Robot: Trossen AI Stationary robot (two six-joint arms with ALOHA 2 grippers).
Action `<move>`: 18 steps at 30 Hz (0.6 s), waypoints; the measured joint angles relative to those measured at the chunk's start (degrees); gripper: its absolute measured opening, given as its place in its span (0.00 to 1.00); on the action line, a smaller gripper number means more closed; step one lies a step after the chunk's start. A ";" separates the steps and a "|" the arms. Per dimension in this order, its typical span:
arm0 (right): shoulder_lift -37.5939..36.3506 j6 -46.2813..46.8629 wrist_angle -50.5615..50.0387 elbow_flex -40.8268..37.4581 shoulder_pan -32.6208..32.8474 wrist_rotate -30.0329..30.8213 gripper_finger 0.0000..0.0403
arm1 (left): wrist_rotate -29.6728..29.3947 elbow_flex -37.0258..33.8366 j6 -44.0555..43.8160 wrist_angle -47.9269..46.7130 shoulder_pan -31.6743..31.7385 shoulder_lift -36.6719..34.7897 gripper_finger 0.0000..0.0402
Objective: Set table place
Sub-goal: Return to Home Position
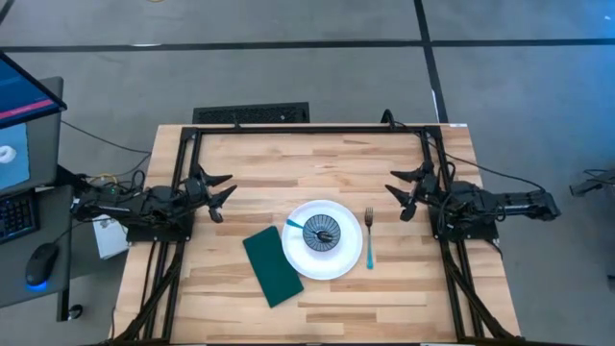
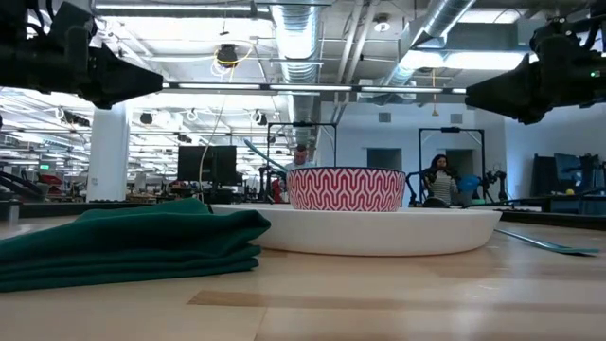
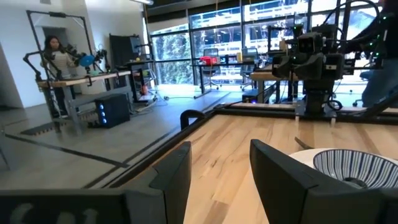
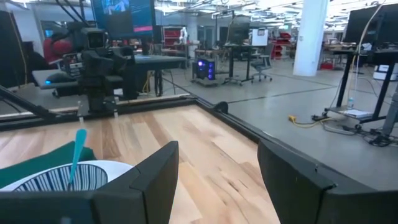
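Arms sit at opposite sides of the desk point(image 1: 317, 159), which is light wood on a black frame. Left end effector point(image 1: 229, 186) hovers near the left edge, fingers partly open. Its wrist view shows an empty gap between them.

Next rightward, the dark green napkin point(image 1: 272, 266) lies folded flat and tilted. Its right edge is touching or just under the rim of the white plate point(image 1: 336, 273); cannot tell which. Patterned bowl point(image 1: 322, 232) stands upright at the plate's centre. Spoon point(image 1: 296, 224) rests in the bowl, blue handle leaning out over the bowl's rim on the napkin side. Fork point(image 1: 369, 235) lies on the wood just right of the plate, apart from it, tines toward the top of the high view.

Right end effector point(image 1: 394, 186) hovers near the right edge, fingers partly open, holding nothing.
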 joint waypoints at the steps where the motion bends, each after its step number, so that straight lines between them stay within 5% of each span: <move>1: 0.00 0.02 -0.02 0.00 0.00 0.01 0.61 | 0.01 0.00 0.12 -0.01 0.00 0.00 0.39; 18: 0.00 0.02 -0.06 0.00 0.00 0.01 0.61 | 0.04 -0.04 -0.84 -0.07 0.00 0.00 0.39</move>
